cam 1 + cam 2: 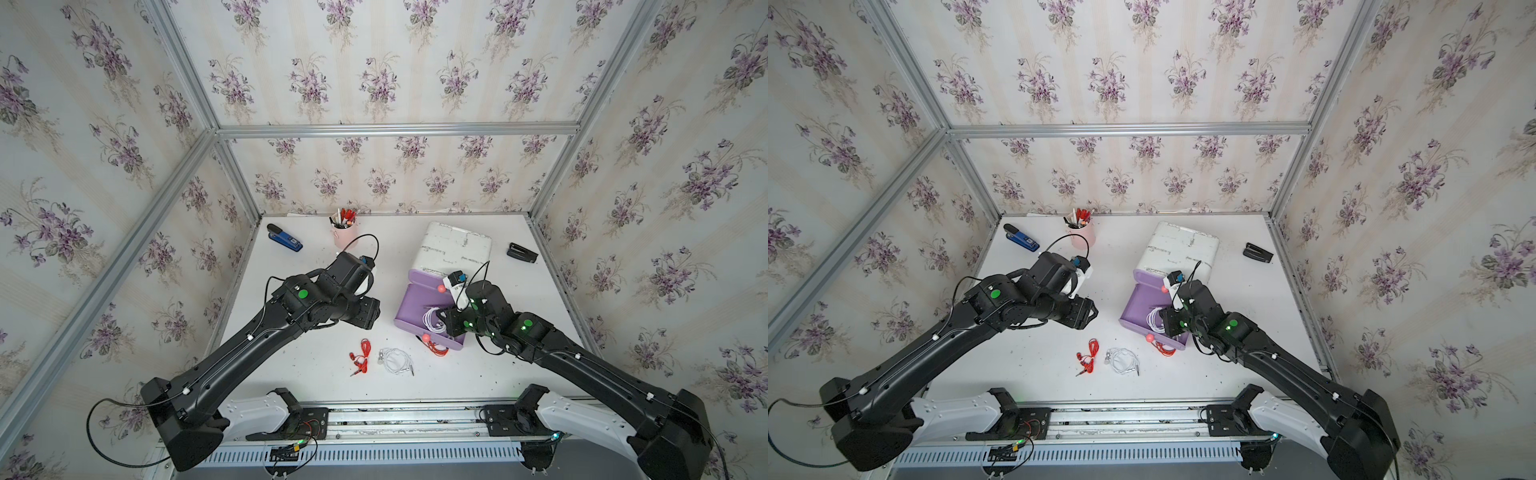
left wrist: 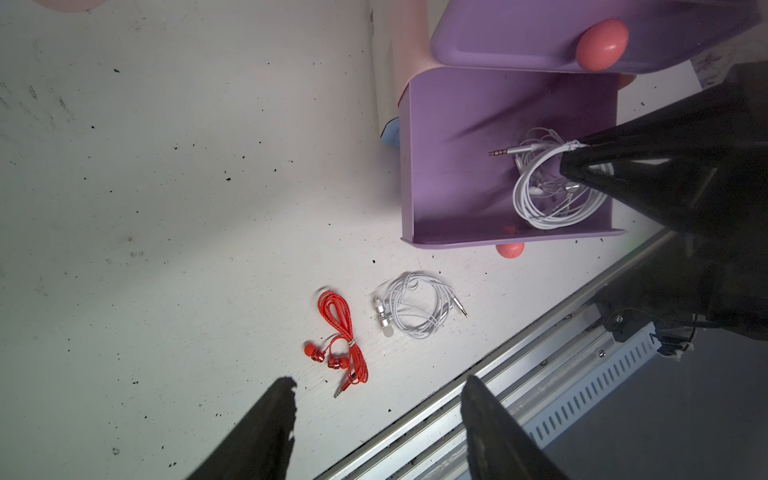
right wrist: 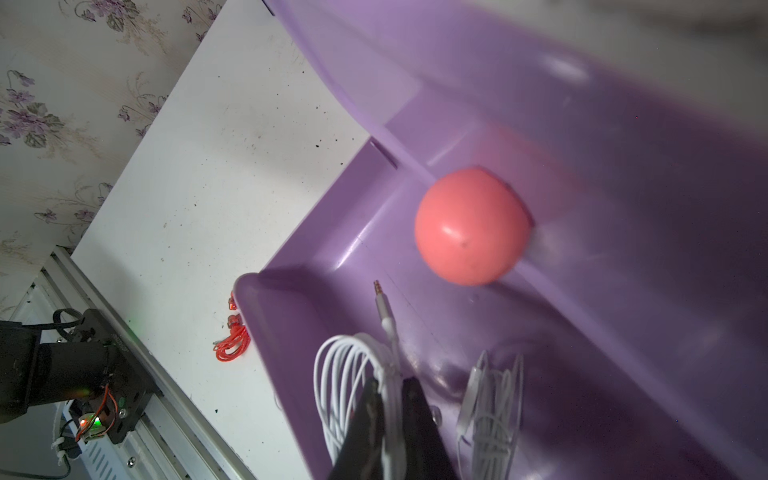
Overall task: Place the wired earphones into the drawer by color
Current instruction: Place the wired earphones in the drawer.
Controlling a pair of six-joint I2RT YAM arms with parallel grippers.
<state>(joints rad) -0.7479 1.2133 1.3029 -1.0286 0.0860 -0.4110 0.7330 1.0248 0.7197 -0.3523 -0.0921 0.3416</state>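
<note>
The right pincer [image 3: 388, 386], pressed together on a strand of a white set [image 2: 540, 220] of earphones, holds the coil low inside the open purple drawer [image 2: 457, 166], its jack plug pointing toward the drawer's left side wall. The coil looks to be resting on or just above the drawer floor; which of the two cannot be told.

The left pincer [image 2: 378, 380] hangs spread and empty above the worktop [image 1: 316, 374], clear of the drawer's open side. Out on the worktop in front of the drawer lie a third white set [image 1: 395, 359] and, just beyond it from the drawer, a red set [image 1: 361, 357]. Another red set [image 1: 438, 348] lies right against the drawer's front wall, near its pink knob [image 1: 426, 337]. No black set shows in any view.

The step in hand appears to be dropping off another white set, with one already in the drawer. What is called for next is for the right pincer to part and lift straight out, without snagging a loop and dragging the cord back over the wall. The loose white set would then belong in this same drawer, and the two red sets in another one. The drawer above [image 2: 519, 37] is closed and would have to be pulled by its knob.
</note>
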